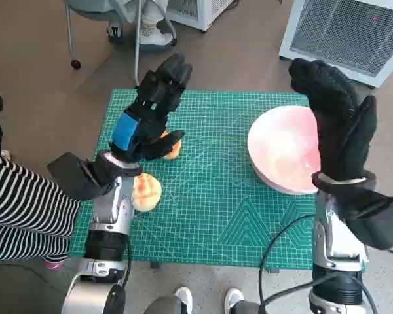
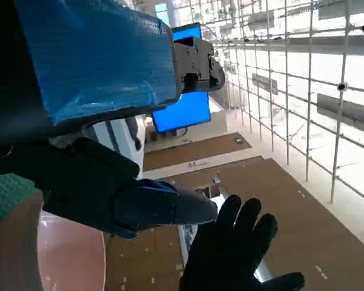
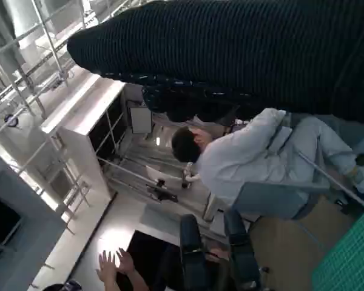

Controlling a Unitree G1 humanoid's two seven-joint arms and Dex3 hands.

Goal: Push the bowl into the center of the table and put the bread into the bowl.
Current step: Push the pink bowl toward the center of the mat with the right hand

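The pink bowl (image 1: 285, 152) is sitting at the green mat's (image 1: 209, 216) right edge — right hand (image 1: 340, 124) spread beside it, holding nothing. Left hand (image 1: 150, 111) hovering open-fingered over one bread roll (image 1: 173, 149); another (image 1: 146, 191) lying beside the forearm.

A green cutting mat (image 1: 209, 216) with a white grid covers the table. At its left edge a person in a black-and-white striped top (image 1: 19, 209) sits close. Beyond the far edge stand a chair on castors (image 1: 105, 19) and a white slatted unit (image 1: 354, 36). A person in white (image 3: 249, 160) sits on a chair.
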